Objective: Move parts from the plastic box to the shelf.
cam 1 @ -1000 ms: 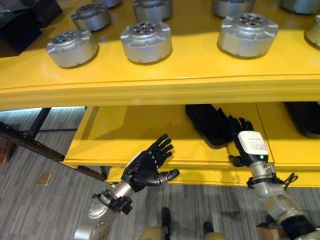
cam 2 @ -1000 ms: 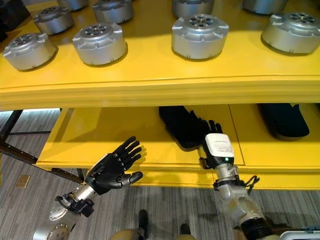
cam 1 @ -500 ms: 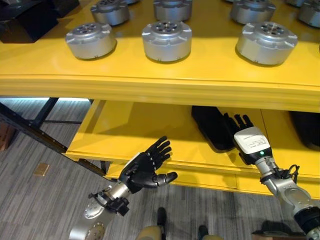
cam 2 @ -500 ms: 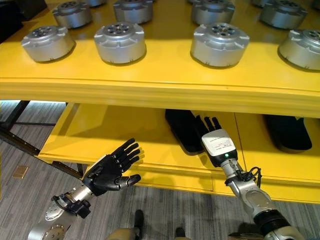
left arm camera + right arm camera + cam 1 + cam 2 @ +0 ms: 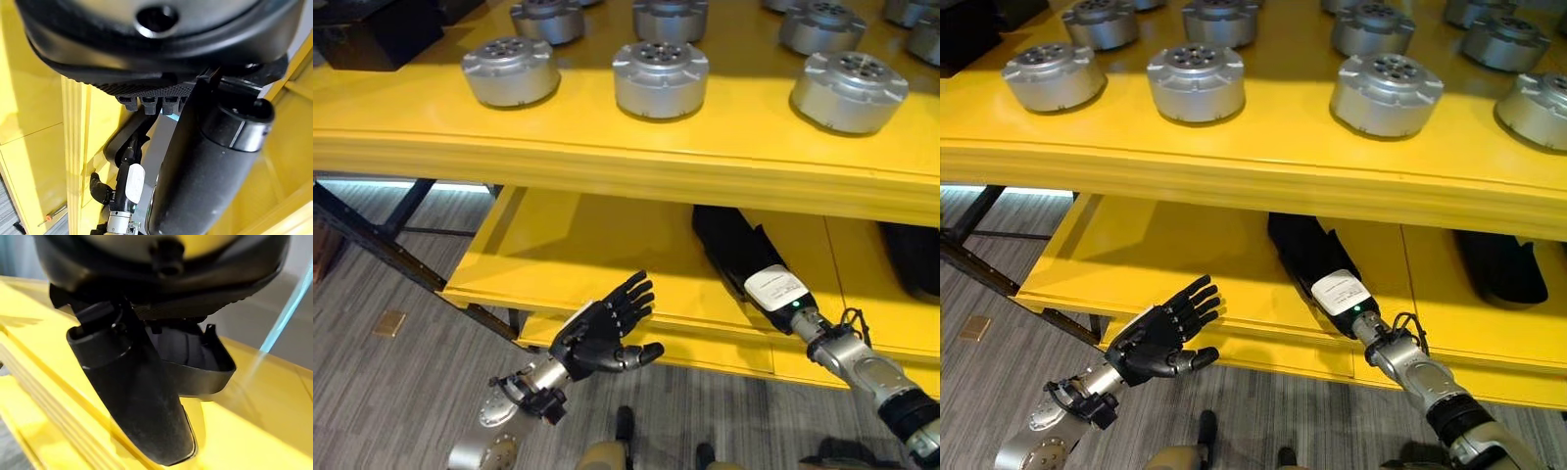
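Several silver round parts (image 5: 661,78) stand in rows on the yellow upper shelf (image 5: 607,162). My left hand (image 5: 599,333) hangs open and holds nothing, in front of the lower shelf's (image 5: 578,255) edge. My right hand (image 5: 773,291), with a white cover on its back, reaches onto the lower shelf. Its fingers point at the near end of a black tray (image 5: 724,235) lying there. In the right wrist view the thumb (image 5: 132,396) is straight, with the tray's rim (image 5: 205,367) just past it. Neither hand holds a part.
A second black tray (image 5: 911,259) lies on the lower shelf at the far right. A black box (image 5: 372,29) sits at the upper shelf's back left. A dark frame bar (image 5: 382,250) slants under the shelf's left end, above grey carpet (image 5: 372,392).
The camera has shifted. My right hand has dropped lower and moved left to the black tray's near end. The left hand has stayed open and hardly moved.
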Available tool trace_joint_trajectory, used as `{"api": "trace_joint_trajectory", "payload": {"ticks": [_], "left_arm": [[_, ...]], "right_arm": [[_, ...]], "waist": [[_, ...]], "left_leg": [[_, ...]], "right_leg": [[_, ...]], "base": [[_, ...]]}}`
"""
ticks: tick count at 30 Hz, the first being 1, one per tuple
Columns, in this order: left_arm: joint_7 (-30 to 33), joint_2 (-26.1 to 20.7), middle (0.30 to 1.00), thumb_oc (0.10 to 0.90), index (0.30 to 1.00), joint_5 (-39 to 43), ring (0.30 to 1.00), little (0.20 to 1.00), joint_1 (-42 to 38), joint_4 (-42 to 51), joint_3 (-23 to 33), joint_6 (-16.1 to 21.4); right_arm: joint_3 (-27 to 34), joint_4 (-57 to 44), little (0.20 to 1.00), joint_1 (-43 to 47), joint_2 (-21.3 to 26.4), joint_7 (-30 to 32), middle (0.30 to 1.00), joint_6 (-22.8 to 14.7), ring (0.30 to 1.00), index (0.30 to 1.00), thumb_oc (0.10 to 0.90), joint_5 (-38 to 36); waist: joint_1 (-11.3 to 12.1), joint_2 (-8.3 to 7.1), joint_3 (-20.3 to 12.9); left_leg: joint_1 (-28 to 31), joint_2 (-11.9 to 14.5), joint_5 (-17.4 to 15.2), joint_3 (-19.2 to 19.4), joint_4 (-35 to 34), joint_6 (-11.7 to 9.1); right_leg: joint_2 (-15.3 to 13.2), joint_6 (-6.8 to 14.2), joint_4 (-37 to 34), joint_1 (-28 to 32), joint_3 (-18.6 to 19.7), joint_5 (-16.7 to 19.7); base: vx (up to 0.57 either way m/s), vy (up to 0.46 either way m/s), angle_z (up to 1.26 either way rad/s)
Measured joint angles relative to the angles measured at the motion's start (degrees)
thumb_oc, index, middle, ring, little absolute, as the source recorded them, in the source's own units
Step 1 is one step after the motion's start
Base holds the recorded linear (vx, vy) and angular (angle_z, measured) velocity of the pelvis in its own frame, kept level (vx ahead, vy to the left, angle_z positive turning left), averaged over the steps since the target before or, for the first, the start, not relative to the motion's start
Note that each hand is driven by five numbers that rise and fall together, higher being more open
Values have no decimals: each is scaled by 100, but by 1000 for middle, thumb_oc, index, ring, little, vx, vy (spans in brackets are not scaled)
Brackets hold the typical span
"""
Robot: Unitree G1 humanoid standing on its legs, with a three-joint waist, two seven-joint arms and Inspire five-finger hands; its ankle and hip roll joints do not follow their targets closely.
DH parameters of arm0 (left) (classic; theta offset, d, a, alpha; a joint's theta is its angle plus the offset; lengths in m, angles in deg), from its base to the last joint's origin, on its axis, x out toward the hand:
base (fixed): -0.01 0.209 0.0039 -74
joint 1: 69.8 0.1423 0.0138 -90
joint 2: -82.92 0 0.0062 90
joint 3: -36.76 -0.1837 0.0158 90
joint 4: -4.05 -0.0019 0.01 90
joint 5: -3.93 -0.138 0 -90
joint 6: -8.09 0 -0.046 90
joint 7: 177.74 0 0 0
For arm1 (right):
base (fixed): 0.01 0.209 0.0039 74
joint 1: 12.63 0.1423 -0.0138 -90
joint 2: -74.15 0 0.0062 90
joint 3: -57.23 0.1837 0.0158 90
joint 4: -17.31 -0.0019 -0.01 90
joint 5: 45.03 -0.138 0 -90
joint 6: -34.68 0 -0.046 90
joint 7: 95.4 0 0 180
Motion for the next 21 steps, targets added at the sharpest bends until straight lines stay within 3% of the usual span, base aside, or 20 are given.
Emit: {"api": "trace_joint_trajectory", "payload": {"ticks": [6,11,14,18,21], "left_arm": [[-16,0,1000,900,1000,-4,1000,1000,-38,-1,24,-50],[-132,-1,1000,900,1000,-10,1000,1000,-48,-6,28,-108],[-138,-5,1000,900,1000,-12,1000,1000,-75,-6,29,-122],[-143,-5,1000,900,1000,-52,1000,1000,-153,-5,47,-304],[-148,-6,1000,900,1000,-58,1000,1000,-214,-6,53,-380]], "right_arm": [[-73,198,1000,125,-1,-83,1000,-70,1000,1000,900,-20],[-169,483,1000,442,-79,-721,1000,151,1000,1000,900,-1061],[-156,952,1000,851,-234,-1200,1000,504,1000,1000,900,-2077],[298,2005,1000,1132,-571,-1643,1000,739,1000,1000,900,-3153],[666,2482,1000,1245,-746,-1767,1000,764,1000,1000,900,-3490]], "waist": [[91,-24,-1],[103,-32,-3],[106,-58,-16],[224,-136,-65],[278,-151,-78]], "left_leg": [[4,-1,12,-4,0,0],[7,9,32,-14,0,-8],[11,16,2,-23,-1,-8],[10,18,13,-122,-1,-15],[10,15,16,-145,-1,-18]], "right_leg": [[3,-1,8,0,-11,1],[8,-1,32,-4,-19,1],[24,-1,52,-8,-22,0],[27,8,111,0,-126,-25],[26,13,165,-5,-157,-56]], "base": [[-1,-12,0],[1,-20,0],[5,-26,2],[9,-22,10],[9,-12,8]]}}
